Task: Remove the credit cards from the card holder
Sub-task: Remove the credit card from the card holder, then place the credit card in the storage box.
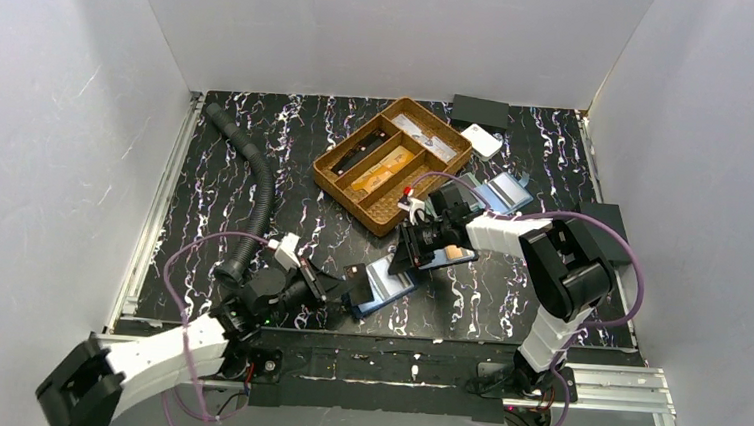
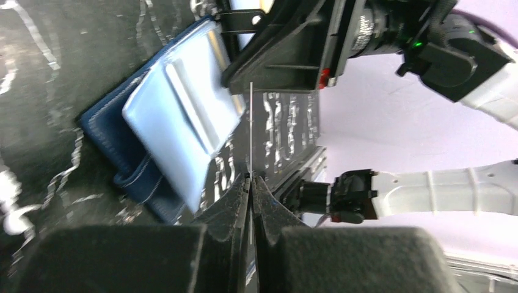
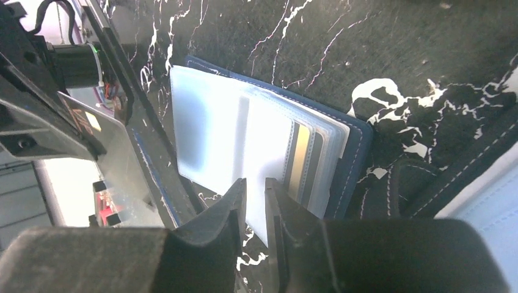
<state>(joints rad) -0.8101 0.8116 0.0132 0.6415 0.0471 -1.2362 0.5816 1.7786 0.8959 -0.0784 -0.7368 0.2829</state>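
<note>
Black marbled counter (image 1: 487,301); left claw (image 2: 250,178) pinched a card (image 2: 250,122) edge-on; right claw (image 3: 255,186) barely parted, grip unclear. Other cards (image 3: 299,162) at holder's (image 3: 357,152) 3 o'clock seemed stiff, slick: take exposed edge.

The dark blue folding card holder (image 3: 359,149) lies open and flat on the table. Thin yellow-orange plastic cards (image 3: 299,160) sit inside its clear sleeves.

Both arms — the left arm (image 1: 168,354) and the right arm (image 1: 548,330) — have smooth white link shells joined by chunky black joint housings. A thin purple cable (image 1: 636,276) loops outside each one, and a small green light (image 1: 267,318) glows on the left arm's wrist.
</note>
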